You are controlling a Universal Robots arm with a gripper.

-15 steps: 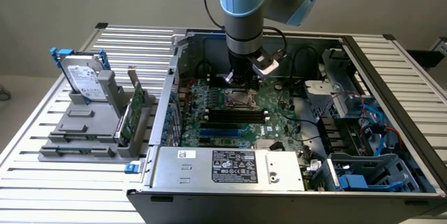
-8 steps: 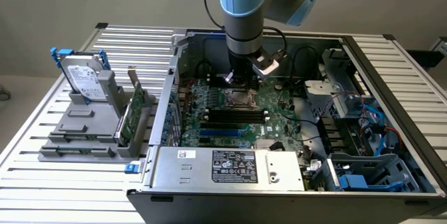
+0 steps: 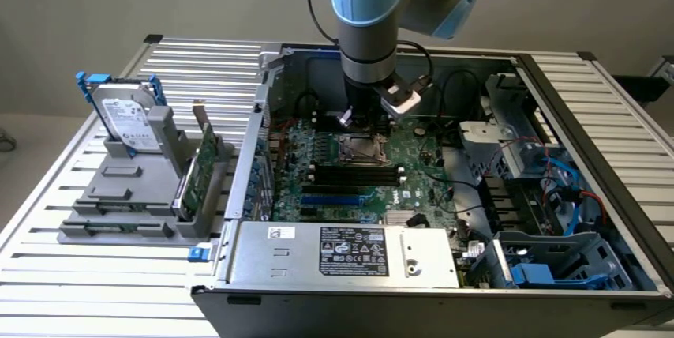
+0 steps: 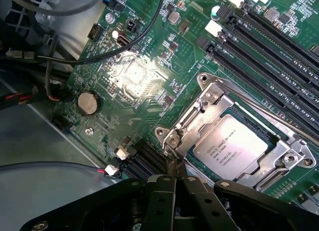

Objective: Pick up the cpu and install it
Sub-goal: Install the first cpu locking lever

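The cpu point(image 4: 232, 151), a small silvery square with printed text, lies flat inside the metal socket frame point(image 4: 209, 99) on the green motherboard point(image 4: 134, 71). The frame's load plate surrounds its edges. My gripper point(image 4: 174, 167) hovers just beside the socket's corner, its two thin black fingers pressed together, shut with nothing between them. In the exterior view the gripper point(image 3: 364, 123) hangs straight down inside the open computer case, right above the socket frame point(image 3: 365, 149).
Black memory slots point(image 4: 271, 46) run alongside the socket. Black cables point(image 4: 124, 41) and a coin battery point(image 4: 88, 102) sit on the board nearby. The power supply point(image 3: 348, 251) fills the case's near side. A hard drive point(image 3: 126, 121) stands in a grey holder on the exterior view's left.
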